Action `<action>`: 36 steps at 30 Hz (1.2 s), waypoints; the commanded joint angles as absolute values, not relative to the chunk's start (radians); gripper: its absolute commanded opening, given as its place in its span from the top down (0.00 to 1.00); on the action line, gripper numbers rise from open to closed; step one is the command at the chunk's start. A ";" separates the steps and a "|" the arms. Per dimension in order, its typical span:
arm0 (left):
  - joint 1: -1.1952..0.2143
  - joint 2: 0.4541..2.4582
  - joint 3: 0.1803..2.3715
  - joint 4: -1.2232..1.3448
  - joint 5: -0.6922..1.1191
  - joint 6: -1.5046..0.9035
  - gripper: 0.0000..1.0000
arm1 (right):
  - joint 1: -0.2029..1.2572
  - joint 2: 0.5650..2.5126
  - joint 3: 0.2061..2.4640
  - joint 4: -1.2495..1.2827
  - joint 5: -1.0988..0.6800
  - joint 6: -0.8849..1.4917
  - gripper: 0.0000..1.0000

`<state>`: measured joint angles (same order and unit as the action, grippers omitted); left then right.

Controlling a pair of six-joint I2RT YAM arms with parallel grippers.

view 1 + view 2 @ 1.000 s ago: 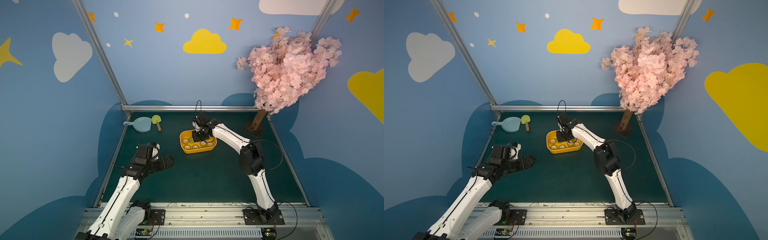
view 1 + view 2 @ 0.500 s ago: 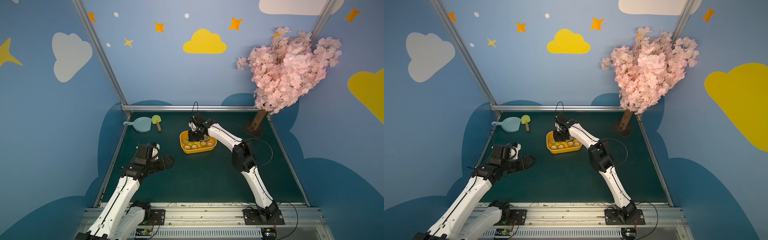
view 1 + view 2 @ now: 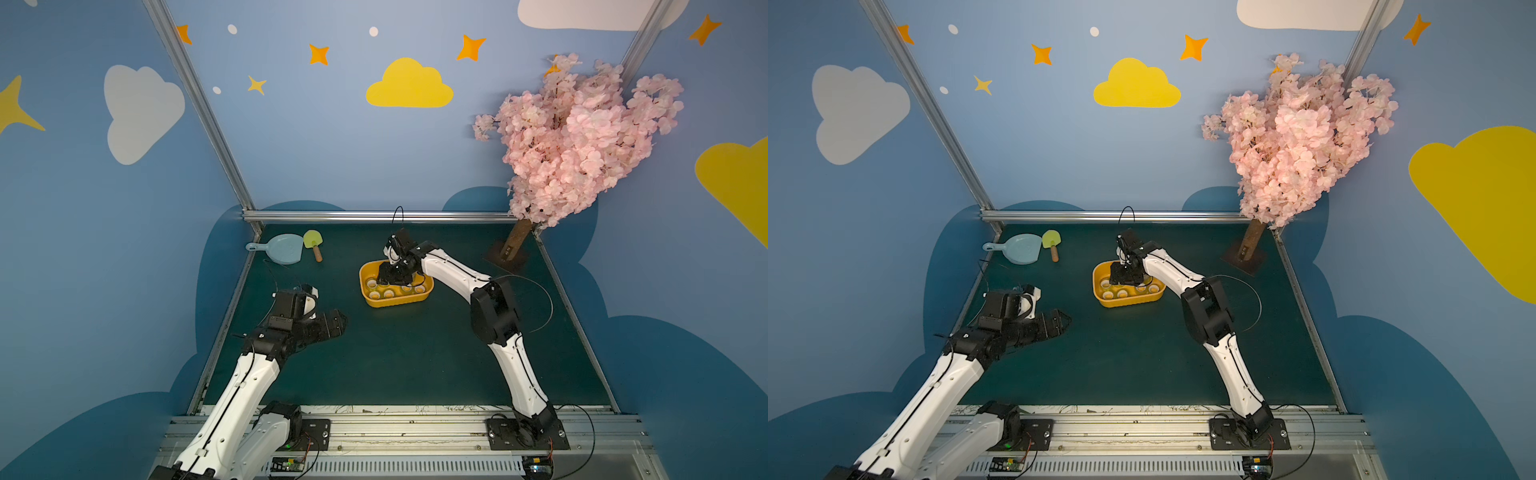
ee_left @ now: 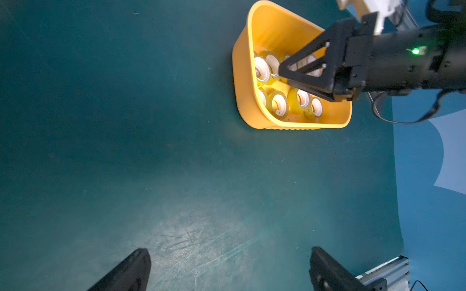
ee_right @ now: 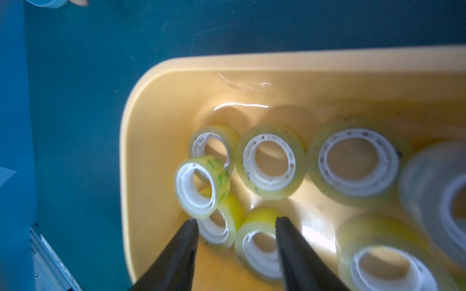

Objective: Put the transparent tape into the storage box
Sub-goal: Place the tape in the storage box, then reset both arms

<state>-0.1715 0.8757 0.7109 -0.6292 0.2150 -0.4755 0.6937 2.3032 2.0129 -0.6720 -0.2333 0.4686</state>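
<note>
1. The right fingers (image 5: pixel 176 252) are spread apart and released, with nothing clamped between them. They hang inside the storage box (image 5: pixel 156 113), tips just above its contents.
2. Just beyond the right fingertips a small tilted roll (image 5: pixel 201 186) of transparent tape lies free, leaning on its neighbours rather than sitting flat. Neither finger touches it.
3. The left fingers (image 4: pixel 126 272) are wide open and empty, hovering over bare tabletop (image 4: pixel 126 126), well apart from the box.
4. Box contents: the tape rolls (image 5: pixel 271 161) have white cores and a yellowish clear winding.
   - Most lie flat with the core hole facing up, packed side by side and touching.
   - About eight are visible. The exact count is uncertain, as the nearest rolls are blurred.
   - Nothing other than tape is seen in the box.
5. The box stands upright near the middle of the tabletop, toward the back, in both top views (image 3: pixel 395 300).
6. Task status, as a judgement: no roll is visible on the tabletop outside the box in either top view, so placement appears complete or very nearly so. What remains is to lift the right arm out without dragging a roll over the rim.
7. A pale blue dustpan (image 3: pixel 282 248) and small green brush (image 3: pixel 312 241) lie by the back left corner. A blossom tree (image 3: pixel 582 137) stands at the back right. None of these holds tape.
</note>
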 commanded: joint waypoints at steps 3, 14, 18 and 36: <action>-0.175 0.764 0.697 -0.597 0.154 -0.452 0.00 | 0.706 2.006 1.889 -0.597 -0.112 0.395 0.30; -0.175 0.563 0.718 -0.534 -0.124 -0.522 0.00 | 0.699 1.479 1.228 -0.390 0.263 0.341 0.02; -0.175 0.596 0.620 -0.340 -0.252 -0.471 0.00 | 0.685 1.316 1.063 -0.380 0.462 0.297 0.01; -0.165 0.956 0.229 0.584 -0.488 -0.099 0.00 | 0.382 1.201 0.550 0.277 0.549 -0.012 0.02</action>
<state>-0.1699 0.8829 0.2398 0.3454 -0.4728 -0.1734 0.4026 1.1717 0.5346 0.1299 0.5659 0.0532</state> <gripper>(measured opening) 0.999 0.985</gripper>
